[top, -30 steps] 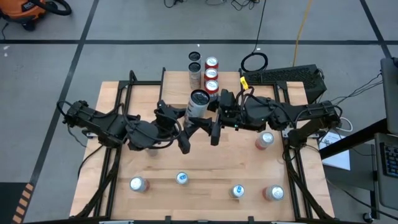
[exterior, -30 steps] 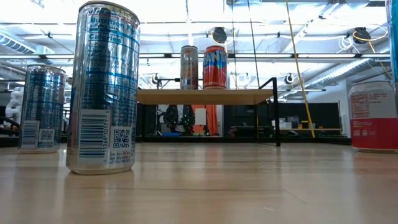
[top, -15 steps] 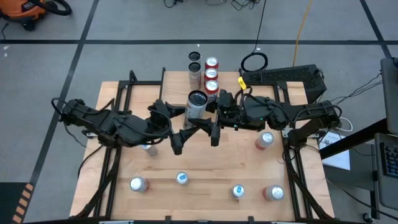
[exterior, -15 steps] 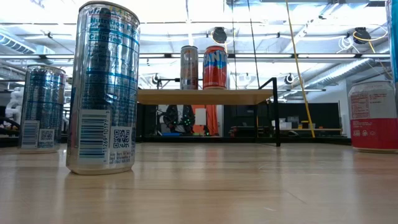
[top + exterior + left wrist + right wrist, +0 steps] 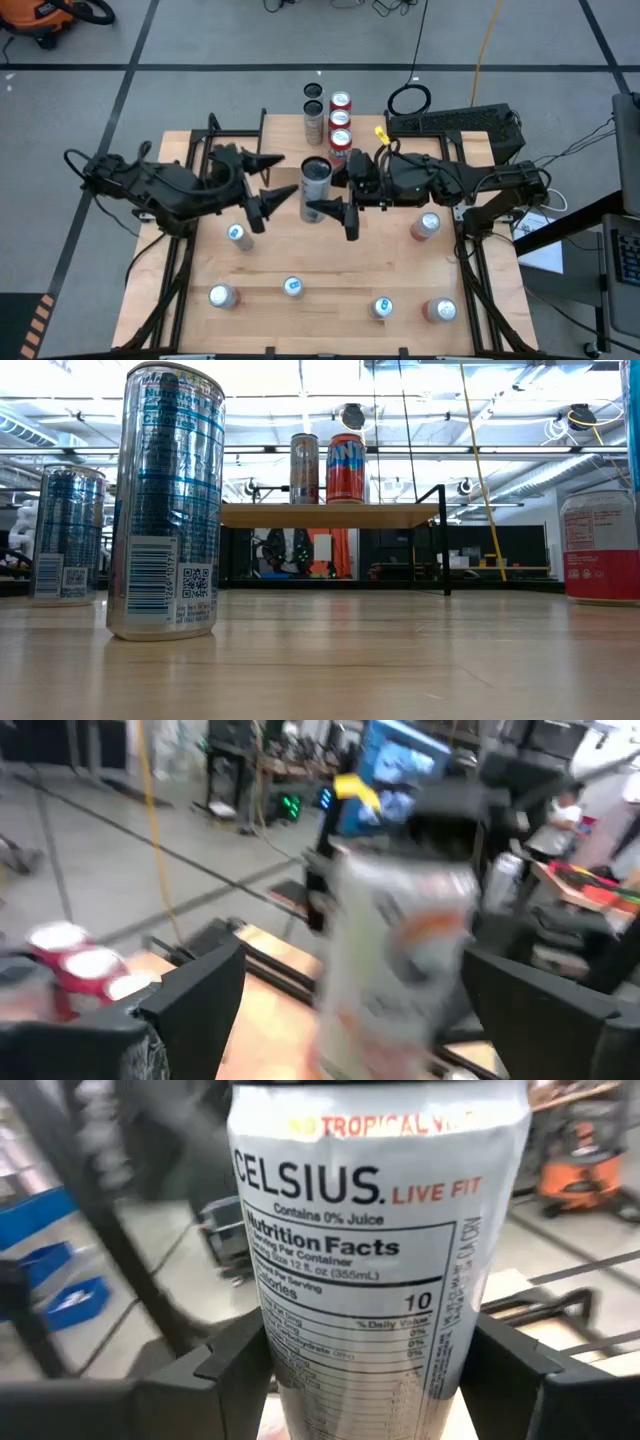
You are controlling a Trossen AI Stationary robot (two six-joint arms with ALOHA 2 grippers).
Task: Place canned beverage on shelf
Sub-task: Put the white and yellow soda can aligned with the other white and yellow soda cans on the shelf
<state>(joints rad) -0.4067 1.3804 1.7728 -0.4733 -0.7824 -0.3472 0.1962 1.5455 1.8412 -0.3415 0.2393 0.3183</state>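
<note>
Your right gripper (image 5: 322,208) is clamped on the silver can (image 5: 316,187), just short of the shelf (image 5: 330,515); placing remains. Your left gripper (image 5: 268,184) stands spread, empty, beside the can.

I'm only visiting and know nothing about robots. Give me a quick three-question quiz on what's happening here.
1. True or false: the left claw grips the silver can.
2. What brand name is printed on that can?
3. Where is that can? A) on the floor B) upright in the right claw C) lying on its side

Key: 1 false, it is open beside the can. 2 Celsius. 3 B, not yet on the shelf.
</note>
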